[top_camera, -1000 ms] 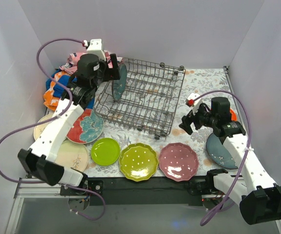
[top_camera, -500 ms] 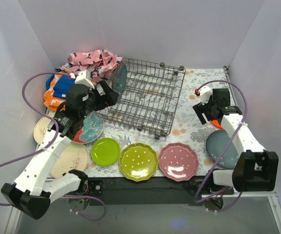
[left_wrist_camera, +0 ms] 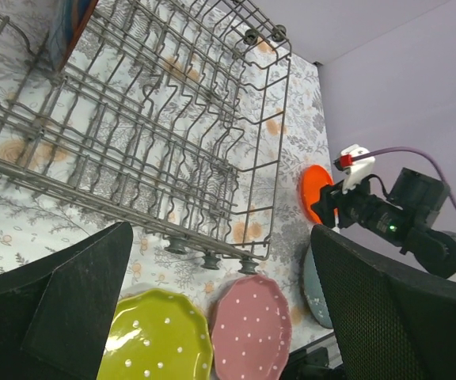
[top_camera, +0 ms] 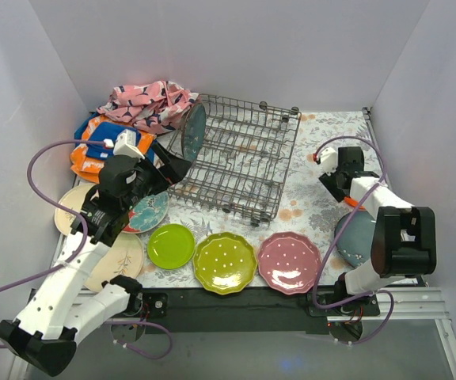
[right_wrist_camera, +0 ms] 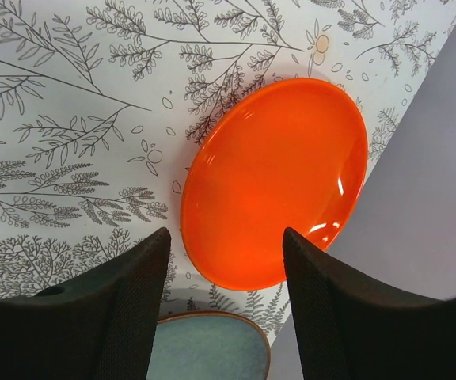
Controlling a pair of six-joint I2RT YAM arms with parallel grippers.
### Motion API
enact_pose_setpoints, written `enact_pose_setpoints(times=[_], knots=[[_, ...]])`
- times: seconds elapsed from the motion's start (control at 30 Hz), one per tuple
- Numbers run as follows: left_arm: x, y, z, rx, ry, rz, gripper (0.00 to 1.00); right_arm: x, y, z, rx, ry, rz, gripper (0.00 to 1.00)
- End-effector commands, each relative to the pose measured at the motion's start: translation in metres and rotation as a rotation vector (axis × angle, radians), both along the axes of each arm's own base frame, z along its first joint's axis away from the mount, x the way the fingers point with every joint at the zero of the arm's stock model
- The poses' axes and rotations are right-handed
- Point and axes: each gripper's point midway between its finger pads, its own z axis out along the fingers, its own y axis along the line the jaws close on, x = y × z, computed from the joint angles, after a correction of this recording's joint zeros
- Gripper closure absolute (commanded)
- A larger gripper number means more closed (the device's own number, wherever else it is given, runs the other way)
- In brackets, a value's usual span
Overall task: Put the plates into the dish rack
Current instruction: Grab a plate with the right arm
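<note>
The dish rack (top_camera: pixel 232 158) lies mid-table, and one blue-grey plate (top_camera: pixel 194 131) stands on edge in its left end. My left gripper (top_camera: pixel 171 165) hangs open by the rack's near-left corner; in its wrist view the left gripper (left_wrist_camera: pixel 220 245) is empty, with the dish rack (left_wrist_camera: pixel 157 119) below. My right gripper (right_wrist_camera: pixel 224 233) is open, its fingers straddling the near rim of the orange plate (right_wrist_camera: pixel 279 182), which lies flat by the right wall. Another blue-grey plate (right_wrist_camera: pixel 204 348) lies just nearer. In the top view the right gripper (top_camera: pixel 340 186) hides most of the orange plate.
Along the front lie a pink dotted plate (top_camera: pixel 290 263), a lime dotted plate (top_camera: pixel 225 263), a small lime plate (top_camera: pixel 171 245), a red plate with teal flower (top_camera: pixel 145 210) and cream plates (top_camera: pixel 121 257). Folded cloths (top_camera: pixel 145 103) are piled back left. A wall (right_wrist_camera: pixel 434 158) stands beside the orange plate.
My left arm has drawn back from the rack toward the near left, leaving the blue-grey plate standing there. My right arm has swung right over the orange plate, its jaws narrowing.
</note>
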Motion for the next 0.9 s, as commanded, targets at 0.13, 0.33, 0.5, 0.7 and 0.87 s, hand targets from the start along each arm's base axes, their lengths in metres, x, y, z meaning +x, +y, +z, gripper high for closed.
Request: enact_pose_setpoints(times=[0.13,0.33,0.5,0.7,0.87], knots=[[-0.012,-0.011,0.003,-0.133,0.024,-0.035,0.05,0.006,-0.009,-0.027,-0.06,-0.002,0.017,0.41],[-0.012,-0.014,0.004,-0.174,0.043,-0.033,0.05,0.006,-0.014,-0.043,-0.106,0.01,0.044,0.51],[-0.013,-0.017,0.003,-0.225,0.069,-0.031,0.05,0.0,-0.011,-0.055,-0.093,0.037,0.066,0.65],[-0.014,-0.025,0.003,-0.263,0.08,-0.059,0.05,-0.003,-0.005,-0.061,-0.065,0.044,0.09,0.85],[-0.011,-0.034,0.004,-0.287,0.089,-0.094,0.06,0.002,-0.001,-0.053,-0.051,-0.002,0.108,0.99]])
